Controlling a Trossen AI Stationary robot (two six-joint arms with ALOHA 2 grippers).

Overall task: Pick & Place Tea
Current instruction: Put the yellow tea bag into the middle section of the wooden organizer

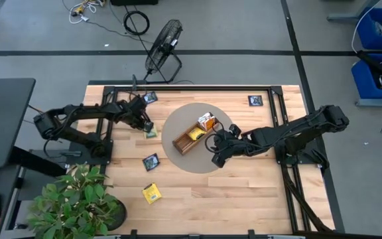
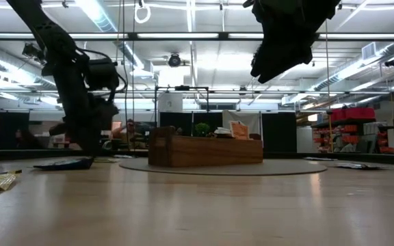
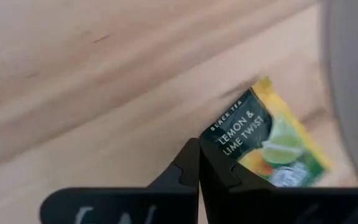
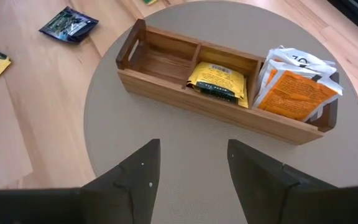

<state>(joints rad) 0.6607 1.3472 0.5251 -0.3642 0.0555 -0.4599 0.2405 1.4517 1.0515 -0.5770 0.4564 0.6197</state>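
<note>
A green and yellow tea packet (image 3: pixel 266 140) is just lifting off the wood left of the round grey mat (image 1: pixel 178 119), also visible from above (image 1: pixel 150 133). My left gripper (image 3: pixel 199 149) is down at it, shut at the packet's corner. The brown tray (image 1: pixel 183 142) stands on the mat. It holds a yellow packet (image 4: pixel 216 81) in the middle compartment and orange-and-white packets (image 4: pixel 294 87) in one end compartment. My right gripper (image 4: pixel 191 162) hovers open above the mat, near side of the tray. Loose on the table are navy packets (image 1: pixel 151 161) (image 1: pixel 150 97) (image 1: pixel 255 100) and a yellow one (image 1: pixel 151 193). My left gripper has its shut fingertips (image 3: pixel 188 165) at the green packet's near corner (image 3: pixel 213 134), coming from above and pointing down. The corner seems pinched between them, though the fingers hide the exact spot. The packet is just lifting off the wood.
The tray's other end compartment (image 4: pixel 160 56) holds nothing. A black fan (image 1: pixel 163 41) stands beyond the far edge. A potted plant (image 1: pixel 78 202) overhangs the near left corner. Black frame rails (image 1: pixel 191 87) run along the table's sides. Bare wood lies near the right front.
</note>
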